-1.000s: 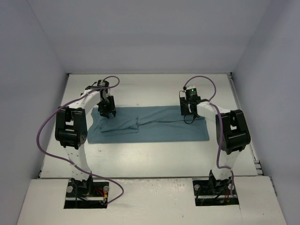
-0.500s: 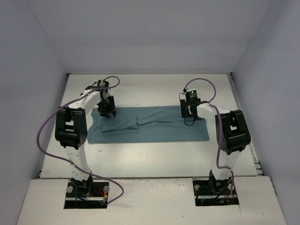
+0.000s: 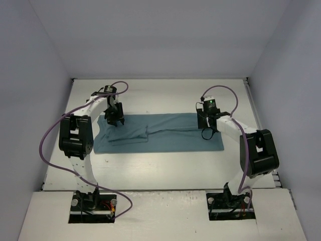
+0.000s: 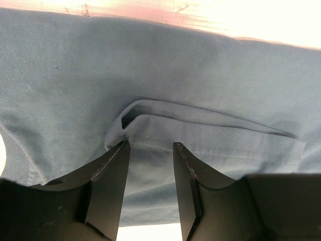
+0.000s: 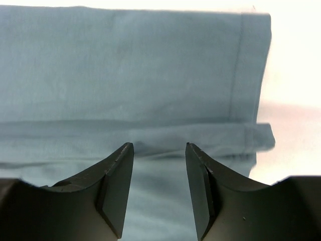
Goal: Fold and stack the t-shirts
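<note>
The teal t-shirt (image 3: 165,134) lies flat on the table as a long strip folded lengthwise, with a sleeve fold near its left end. My left gripper (image 3: 115,120) hangs over the strip's far left part. In the left wrist view it (image 4: 150,145) is open, its tips just short of a hemmed sleeve flap (image 4: 210,138) of the t-shirt (image 4: 200,75). My right gripper (image 3: 205,122) is over the strip's right end. In the right wrist view it (image 5: 159,145) is open above a lengthwise fold edge of the t-shirt (image 5: 125,65). Nothing is pinched by either gripper.
The white table (image 3: 160,95) is boxed in by pale walls at the left, right and back. Bare table shows beyond the cloth's far edge (image 4: 210,17) and past its right hem (image 5: 296,75). Purple cables loop off both arms.
The right arm's elbow has swung out to the right and nearer, and its gripper has shifted slightly right over the cloth. The left arm and the t-shirt have not moved.
</note>
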Robot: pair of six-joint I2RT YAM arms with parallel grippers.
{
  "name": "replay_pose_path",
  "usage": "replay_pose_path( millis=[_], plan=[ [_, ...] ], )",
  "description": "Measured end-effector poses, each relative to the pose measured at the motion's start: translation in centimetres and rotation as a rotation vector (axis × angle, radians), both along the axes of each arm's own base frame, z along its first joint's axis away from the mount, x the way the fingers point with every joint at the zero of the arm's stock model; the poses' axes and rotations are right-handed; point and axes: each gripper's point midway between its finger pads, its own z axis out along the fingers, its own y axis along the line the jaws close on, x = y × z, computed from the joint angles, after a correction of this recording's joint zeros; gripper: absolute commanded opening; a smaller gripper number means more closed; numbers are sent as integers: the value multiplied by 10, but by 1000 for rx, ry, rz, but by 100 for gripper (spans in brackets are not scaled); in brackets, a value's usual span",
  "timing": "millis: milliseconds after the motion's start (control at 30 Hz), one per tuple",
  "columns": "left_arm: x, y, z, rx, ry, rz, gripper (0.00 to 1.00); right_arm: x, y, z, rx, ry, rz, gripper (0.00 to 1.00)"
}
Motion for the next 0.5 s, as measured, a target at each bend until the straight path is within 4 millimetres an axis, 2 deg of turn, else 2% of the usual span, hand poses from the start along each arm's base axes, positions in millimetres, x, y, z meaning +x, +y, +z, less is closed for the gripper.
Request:
replay_pose_path(
  millis=[133, 333, 433, 500],
  plan=[
    [0, -1, 0, -3, 0, -1, 37, -16, -1, 1, 25, 13, -18, 41],
    [0, -1, 0, -4, 0, -1, 37, -52, -2, -11, 65, 79, -49, 40],
    [0, -1, 0, -6, 0, -2, 37, -50, 1, 2, 76, 54, -45, 40],
    [0, -1, 1, -7, 0, -2, 37, -37, 4, 19, 84, 8, -36, 40]
  ],
)
